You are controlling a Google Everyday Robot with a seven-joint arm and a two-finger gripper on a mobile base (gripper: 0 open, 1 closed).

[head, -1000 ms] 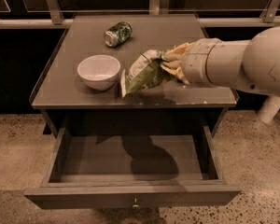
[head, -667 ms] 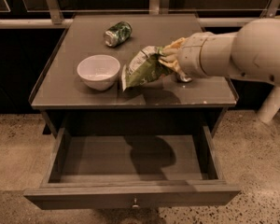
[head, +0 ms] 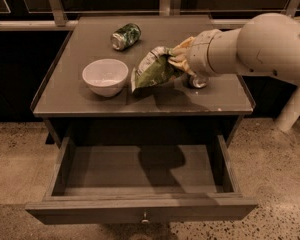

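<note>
The pincer (head: 176, 60) is above the table (head: 85, 101), at 3 o'clock from the centre of the top. It is opening at the upper end of a green chip bag (head: 152, 70). The bag hangs tilted, lower corner toward 8 o'clock; contact with the table cannot be determined. A white bowl (head: 105, 76) stands at 9 o'clock from the bag. A green can (head: 125, 36) lies on its side at 11 o'clock. A second can (head: 197, 82) lies beneath the arm. Below the top, the drawer (head: 140, 210) is open.
</note>
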